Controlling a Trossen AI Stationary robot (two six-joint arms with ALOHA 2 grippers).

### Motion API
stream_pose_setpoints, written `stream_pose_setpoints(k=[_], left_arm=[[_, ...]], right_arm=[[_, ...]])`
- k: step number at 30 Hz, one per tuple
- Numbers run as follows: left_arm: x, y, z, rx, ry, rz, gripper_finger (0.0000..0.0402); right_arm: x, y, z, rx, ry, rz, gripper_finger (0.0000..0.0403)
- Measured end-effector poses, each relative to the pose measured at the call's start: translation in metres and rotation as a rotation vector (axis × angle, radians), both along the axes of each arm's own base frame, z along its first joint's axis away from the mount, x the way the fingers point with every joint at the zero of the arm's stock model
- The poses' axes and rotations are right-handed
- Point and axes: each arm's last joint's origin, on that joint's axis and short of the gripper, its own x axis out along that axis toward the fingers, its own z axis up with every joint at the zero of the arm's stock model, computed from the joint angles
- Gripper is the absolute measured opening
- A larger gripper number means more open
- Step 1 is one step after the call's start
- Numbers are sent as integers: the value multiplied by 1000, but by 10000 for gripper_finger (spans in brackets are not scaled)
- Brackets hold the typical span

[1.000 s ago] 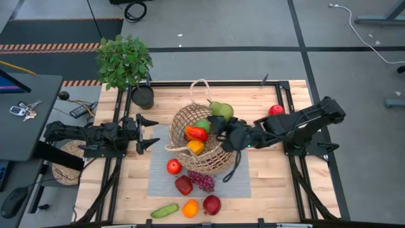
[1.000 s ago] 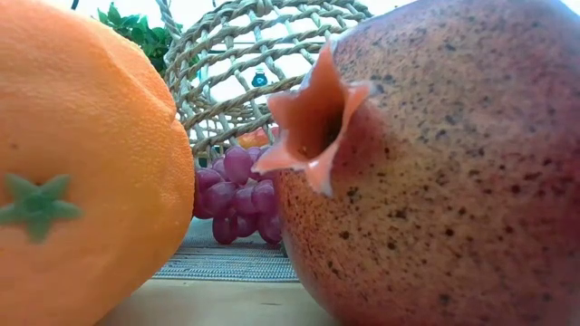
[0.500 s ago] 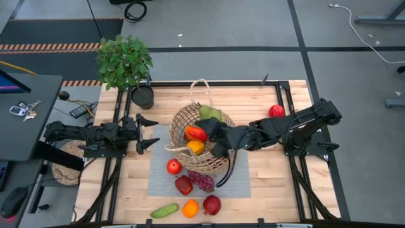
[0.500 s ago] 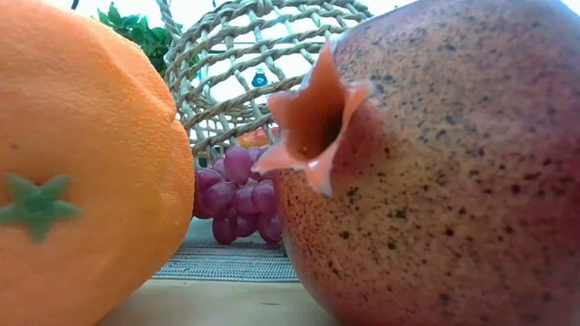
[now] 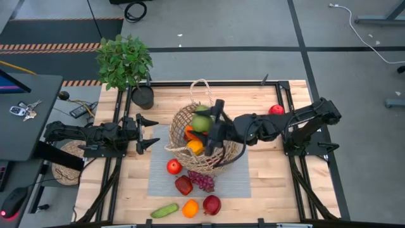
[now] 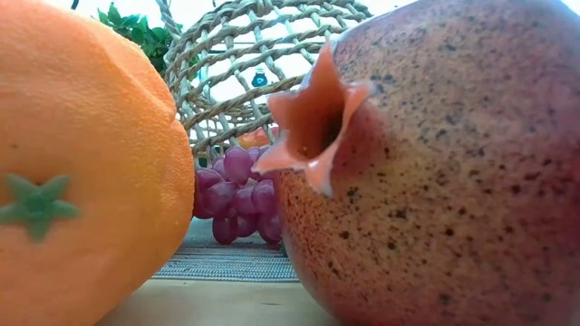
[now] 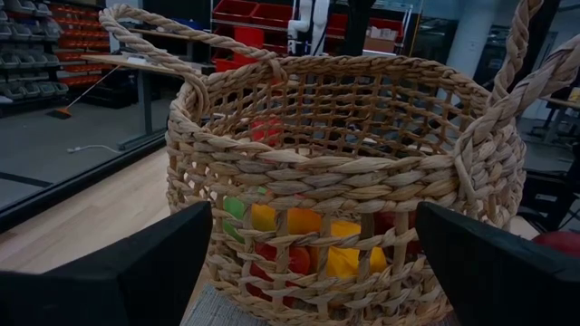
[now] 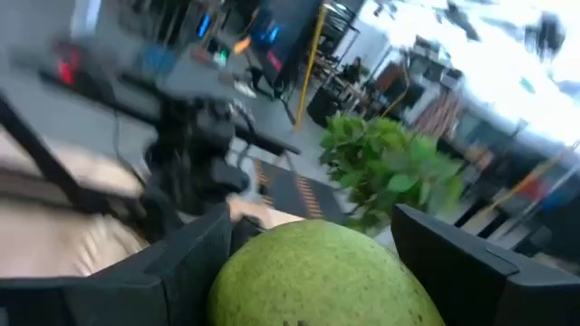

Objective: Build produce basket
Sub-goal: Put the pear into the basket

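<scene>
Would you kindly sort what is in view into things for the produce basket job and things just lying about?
Job: basket; green pear in the right end effector; red apple; grapes; cucumber; orange; pomegranate.

Lying about: potted plant; keys.

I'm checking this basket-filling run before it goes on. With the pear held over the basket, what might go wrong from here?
1. The right pincer holds the green pear near the basket's looped handle; it may snag on it.
2. The pear may land on the red pepper and yellow fruit already inside, then roll out.
3. A bump may tip the light basket toward the left pincer, waiting open beside it.
</scene>
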Motion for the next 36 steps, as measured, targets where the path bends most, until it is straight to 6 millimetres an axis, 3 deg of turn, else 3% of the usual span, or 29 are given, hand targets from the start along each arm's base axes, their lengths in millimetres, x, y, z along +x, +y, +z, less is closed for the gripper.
stream_pose_setpoints(k=[6, 22, 28, 36], left_arm=[[0, 0, 0, 0, 0, 0, 392], [0, 0, 0, 0, 0, 0, 392], [0, 0, 0, 0, 0, 0, 392], [0, 0, 0, 0, 0, 0, 392]], right_arm=[[0, -2, 7, 316, -173, -39, 304], [5, -40, 22, 608, -400, -64, 304], [1, -57, 38, 751, -496, -46, 304], [1, -63, 41, 843, -528, -23, 304]])
